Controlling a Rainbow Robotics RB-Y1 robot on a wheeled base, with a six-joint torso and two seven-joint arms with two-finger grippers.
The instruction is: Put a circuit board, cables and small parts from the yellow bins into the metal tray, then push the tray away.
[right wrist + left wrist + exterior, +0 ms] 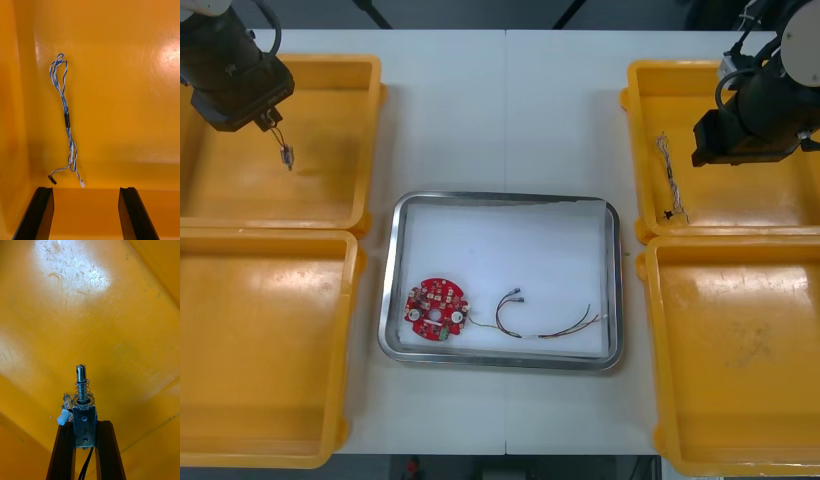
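Pale table (pixel 505 110) carries yellow bins at both sides and a metal tray (pixel 387 300), white inside, at the centre. Within the tray a round red circuit board (pixel 436 309) lies at seven o'clock and a thin dark cable (pixel 550 325) at five o'clock. At ten o'clock from the tray the left gripper (pixel 272 122) hangs over the far left bin (pixel 330 62) with a small metal part (pixel 287 155) dangling from it. At two o'clock the right gripper (pixel 702 145) hovers over the far right bin (pixel 635 120), just beside a twisted blue and white cable (pixel 669 175).

From the right wrist, the right gripper (pixel 85 210) stands wide open with nothing between its fingers; the twisted cable (pixel 66 120) lies on the bin floor (pixel 123 93) ahead of one finger.

From the left wrist, the left gripper (pixel 84 435) is clamped on the small metal part (pixel 82 390), whose sprung pin juts past the fingertips above the bin floor (pixel 112 315).
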